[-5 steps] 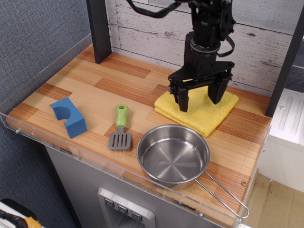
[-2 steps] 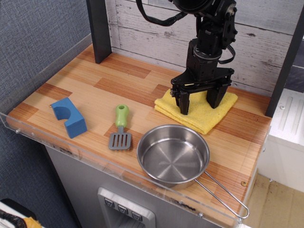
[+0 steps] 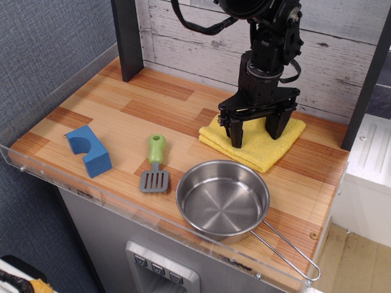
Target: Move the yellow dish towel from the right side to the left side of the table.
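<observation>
The striped light and reddish-brown wood-plank table (image 3: pixel 122 104) with its clear acrylic rim fills most of the view, backed by a whitewashed plank wall (image 3: pixel 183 36) and a dark upright post (image 3: pixel 127 36) at the rear left. The black robot arm (image 3: pixel 269 43) reaches down from the top right, and its black two-fingered gripper (image 3: pixel 254 130) stands with the fingers spread wide, tips down on the cloth, one near the cloth's left part and one toward its rear right. The round stainless steel pan (image 3: pixel 223 197) with a thin wire handle sits at the front right, close to the rim, just in front of the cloth. The bright yellow folded dish towel (image 3: pixel 256 149) lies on the right side of the table near the back wall, under the gripper. A blue foam block with a curved notch (image 3: pixel 89 149) rests at the front left. Between block and pan lies a small spatula with a green handle and grey slotted blade (image 3: pixel 155 163).
</observation>
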